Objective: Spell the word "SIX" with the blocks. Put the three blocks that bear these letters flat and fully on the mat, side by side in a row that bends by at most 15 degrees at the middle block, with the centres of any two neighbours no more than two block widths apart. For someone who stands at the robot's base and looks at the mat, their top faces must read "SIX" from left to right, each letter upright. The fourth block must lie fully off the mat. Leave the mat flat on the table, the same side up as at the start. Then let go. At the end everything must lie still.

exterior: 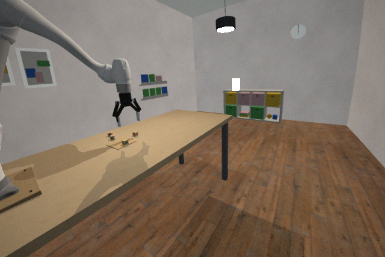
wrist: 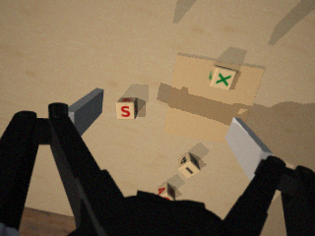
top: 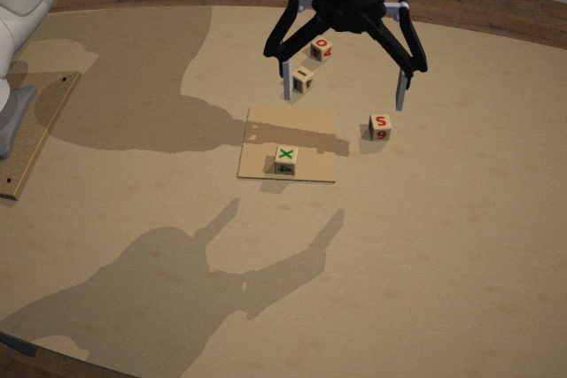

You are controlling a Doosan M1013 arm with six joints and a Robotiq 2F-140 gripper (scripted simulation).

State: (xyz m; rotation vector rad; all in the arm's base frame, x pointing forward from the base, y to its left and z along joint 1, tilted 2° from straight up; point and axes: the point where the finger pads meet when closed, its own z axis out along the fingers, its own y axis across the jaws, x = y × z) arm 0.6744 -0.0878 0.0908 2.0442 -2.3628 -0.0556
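My arm (exterior: 67,41) is smooth, rounded and pale grey-white; its hand (top: 345,85) (exterior: 129,120) (wrist: 166,114) has angular black linkages, silvery knuckle pieces and flat grey finger plates.

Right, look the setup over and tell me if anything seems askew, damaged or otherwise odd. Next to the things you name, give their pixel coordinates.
Nothing looks damaged. Slightly askew: the pale wooden cube with a black I on top (top: 303,80) (wrist: 189,164), lying off the thin square tan mat (top: 315,165) (wrist: 189,64), sits turned relative to the mat's edges, unlike the green-lettered wooden X cube (top: 286,159) (wrist: 223,78) on it.
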